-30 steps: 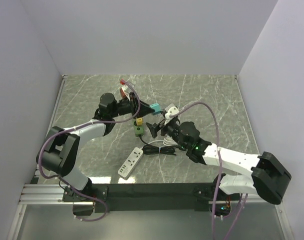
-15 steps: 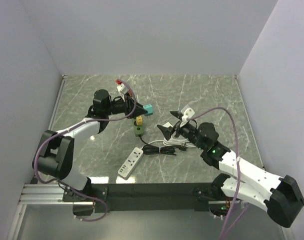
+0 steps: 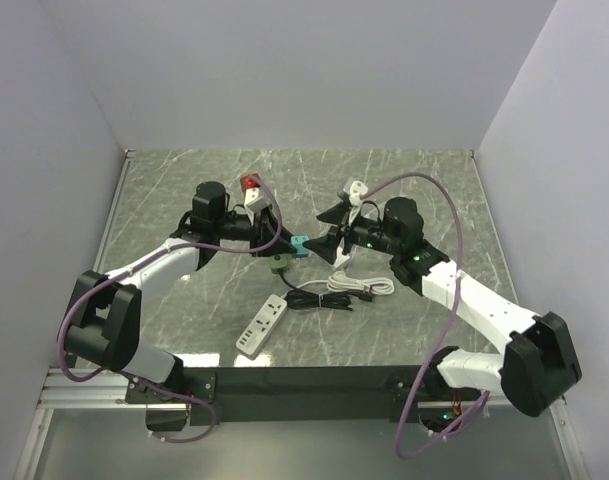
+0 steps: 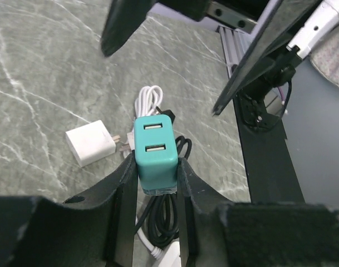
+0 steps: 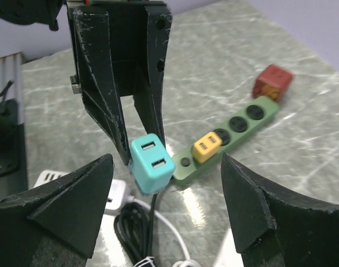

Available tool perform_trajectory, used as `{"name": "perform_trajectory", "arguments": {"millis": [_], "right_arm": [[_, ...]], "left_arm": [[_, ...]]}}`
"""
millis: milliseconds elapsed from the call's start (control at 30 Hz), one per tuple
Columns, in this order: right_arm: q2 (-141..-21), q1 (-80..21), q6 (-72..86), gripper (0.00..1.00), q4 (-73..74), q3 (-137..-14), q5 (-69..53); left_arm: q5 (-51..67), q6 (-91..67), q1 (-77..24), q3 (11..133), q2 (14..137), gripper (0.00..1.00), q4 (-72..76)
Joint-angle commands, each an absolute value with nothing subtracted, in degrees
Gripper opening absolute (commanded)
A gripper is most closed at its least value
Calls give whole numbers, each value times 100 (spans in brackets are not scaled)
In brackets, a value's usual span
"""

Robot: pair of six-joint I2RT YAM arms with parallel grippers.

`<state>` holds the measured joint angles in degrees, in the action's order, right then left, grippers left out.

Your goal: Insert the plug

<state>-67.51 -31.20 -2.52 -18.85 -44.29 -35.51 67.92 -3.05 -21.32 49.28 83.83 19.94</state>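
**Item: teal plug [image 4: 155, 153].** Clamped by its two flat sides in the left pincer [image 4: 154, 173], narrow jaws pressed against it. Held off the desk [image 3: 424, 190] near mid-field. Face with two ports turned up and outward, in sight from both wrist views.

**Left pincer:** closed on the teal plug; nothing else in it.

**Right pincer [image 5: 166, 167]:** spread wide, empty, touching nothing. Pointed at the left pincer from the opposite side.

**Key relation:** teal plug straight ahead of the right pincer, framed between its two open fingers in its own wrist view, apart from both. Long axis of the plug in line with the left fingers, so crosswise to a grip from the right. Left arm nearer, already in possession. Green strip [image 5: 230, 142] beside and well beneath the plug, running away toward the far right of that view, with a yellow plug [image 5: 207, 147] seated in it, free round sockets beyond, and a red plug [image 5: 274, 82] past its far end.

**Also on the desk:** white strip [image 3: 262, 327], white adapter [image 4: 91, 146], coiled cable [image 3: 349, 288].

**Hidden or unclear:**
- Prongs of the teal plug out of sight in every view; likely on the face opposite the ports.
- Exact gap between plug and green strip unclear, but wide.
- Most of the green strip covered by plug and pincers in the top view.
- Intended socket not evident.
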Motion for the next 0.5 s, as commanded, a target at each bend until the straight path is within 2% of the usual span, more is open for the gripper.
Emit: {"name": "perform_trajectory", "arguments": {"millis": [0, 467], "right_arm": [[-7031, -3076, -176, 84, -1670, -4807, -4288], [-7778, -3067, -404, 79, -1362, -5115, -4983]], "left_arm": [[7093, 185, -2180, 5168, 8174, 1, 1775], [7075, 360, -2250, 5265, 8288, 1, 1600]]}}
